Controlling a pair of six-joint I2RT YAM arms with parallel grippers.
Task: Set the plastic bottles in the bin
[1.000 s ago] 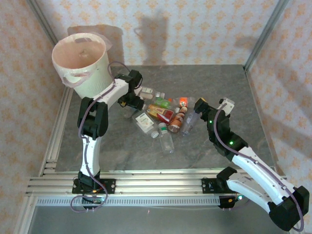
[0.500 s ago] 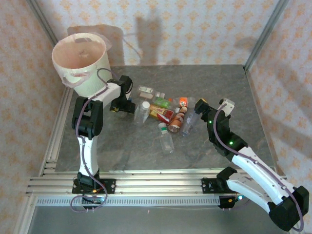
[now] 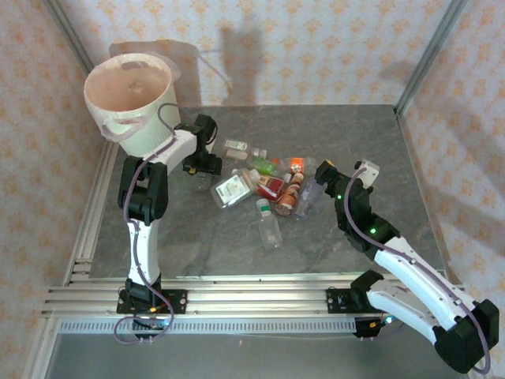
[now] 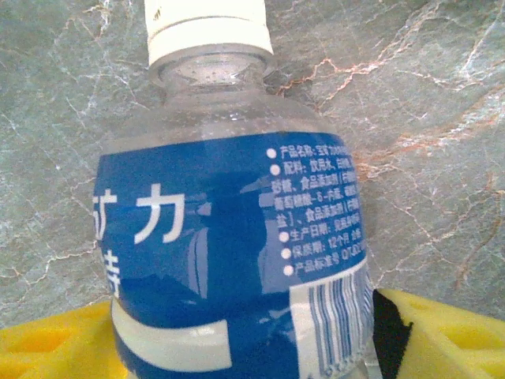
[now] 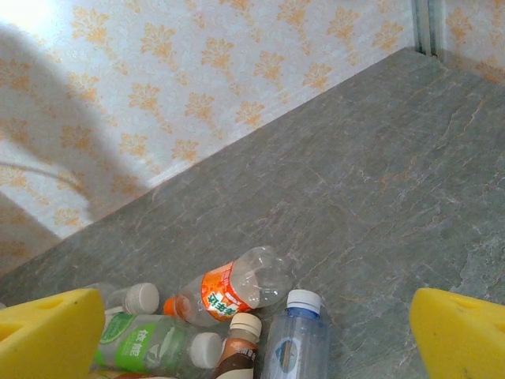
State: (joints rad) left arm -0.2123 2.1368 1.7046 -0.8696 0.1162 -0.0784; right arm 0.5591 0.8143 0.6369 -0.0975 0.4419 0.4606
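The left arm (image 3: 158, 170) is standing up from its base, folding at the elbow and reaching forward, so its wrist is hanging just right of the bin (image 3: 130, 99), at the left edge of the heap of plastic bottles (image 3: 264, 183). The left fingers (image 4: 47, 347) are closing around a blue-labelled bottle (image 4: 229, 237) between their yellow pads. Its white cap (image 4: 209, 28) is sitting at the top of the wrist view, over the grey marbled counter (image 4: 442, 118). From above, the wrist is hiding this bottle, while the bin is standing upright at the counter's far left corner with its bag liner folded over the rim.

The right arm (image 3: 371, 229) is stretching from the near right corner toward the heap, bent at the elbow. The right fingers (image 5: 461, 335) are spread wide with nothing between them. Their camera is looking across an orange-labelled bottle (image 5: 237, 288), a blue-capped bottle (image 5: 296, 339) and a green-labelled bottle (image 5: 146, 347), all lying on the counter with the patterned wall (image 5: 197, 71) behind
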